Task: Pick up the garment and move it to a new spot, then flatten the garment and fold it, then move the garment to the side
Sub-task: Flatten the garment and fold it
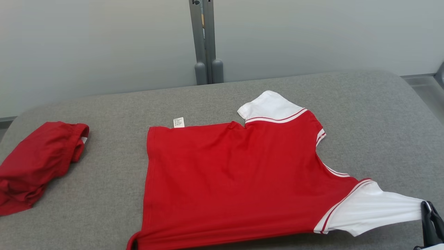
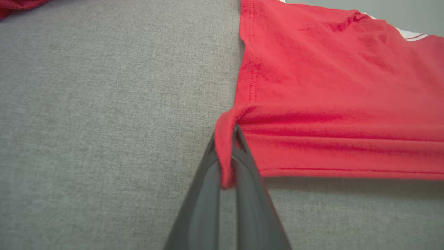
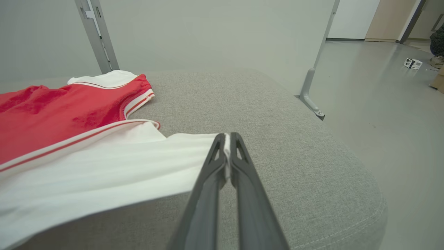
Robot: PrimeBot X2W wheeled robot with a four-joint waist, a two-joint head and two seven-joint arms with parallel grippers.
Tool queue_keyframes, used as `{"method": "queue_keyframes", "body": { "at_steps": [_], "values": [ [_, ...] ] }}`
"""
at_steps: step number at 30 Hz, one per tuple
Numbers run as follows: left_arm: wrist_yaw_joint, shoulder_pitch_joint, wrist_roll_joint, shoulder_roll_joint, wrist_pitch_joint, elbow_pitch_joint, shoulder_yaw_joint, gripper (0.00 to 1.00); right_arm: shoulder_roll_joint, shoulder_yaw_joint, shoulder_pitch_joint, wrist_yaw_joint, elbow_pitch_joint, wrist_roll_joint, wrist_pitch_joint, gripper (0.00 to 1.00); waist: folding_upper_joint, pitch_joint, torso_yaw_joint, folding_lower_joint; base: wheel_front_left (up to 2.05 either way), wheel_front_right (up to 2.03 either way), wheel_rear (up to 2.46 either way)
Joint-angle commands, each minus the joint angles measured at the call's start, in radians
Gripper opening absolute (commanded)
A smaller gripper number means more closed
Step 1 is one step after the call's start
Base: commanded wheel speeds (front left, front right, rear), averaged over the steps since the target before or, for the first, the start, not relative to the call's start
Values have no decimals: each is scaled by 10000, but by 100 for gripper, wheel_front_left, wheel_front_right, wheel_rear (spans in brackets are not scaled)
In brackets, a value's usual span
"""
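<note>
Grey padded table takes up most of your head view. On it, centre to right, the red-and-white shirt lies spread nearly flat, hem twd your left and collar end twd your right, with long ridges along the near edge, which looks slightly raised off the surface. Judged from the drape, it's light, limp knit: no stiffness, some stretch, likely to drag and ruck on the coarse table cover rather than slide. Hold it by doubled edges, i.e. hems, cuffs or seams, not mid-panel. A second red garment sits crumpled at the table's left end, well apart from the shirt, so it's no obstacle unless the shirt gets shifted that way. A grey post stands behind the far edge, clear of the work. The white sleeve is drawn out taut twd the table's rounded right end, so there's little spare surface on that side. Your right gripper is clamped tight on that sleeve's cuff edge, white cloth pinched betw. the fingers. Your left gripper is clamped on the near hem corner, with red cloth bunched betw. its fingers. A small white care label pokes out at the far edge.
</note>
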Motion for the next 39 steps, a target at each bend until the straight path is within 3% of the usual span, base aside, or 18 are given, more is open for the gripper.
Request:
{"method": "queue_keyframes", "body": {
  "at_steps": [1, 12, 25, 39],
  "values": [
    [231, 193, -107, 365, -1, -161, 66, 0, -153, -218, 83, -187, -148, 128, -49, 0, -1, 18, 87, 1, 0, 0, 0],
    [-18, -877, -156, 271, -1, -1310, -455, 0, -211, 684, -931, -125, -101, 466, -41, 0, -1, 633, 324, 1, 0, 0, 0],
    [289, -3155, -459, 240, -1, 83, -1453, 0, -516, 2077, -4166, -116, 3149, 194, -40, 0, -1, 1790, 429, 1, 0, 0, 0],
    [533, -4245, -835, 240, -1, 328, -1984, 0, -601, 2572, -5671, -114, 4285, 139, -40, 2, -1, 2647, 699, 1, 0, 0, 0]
  ]
}}
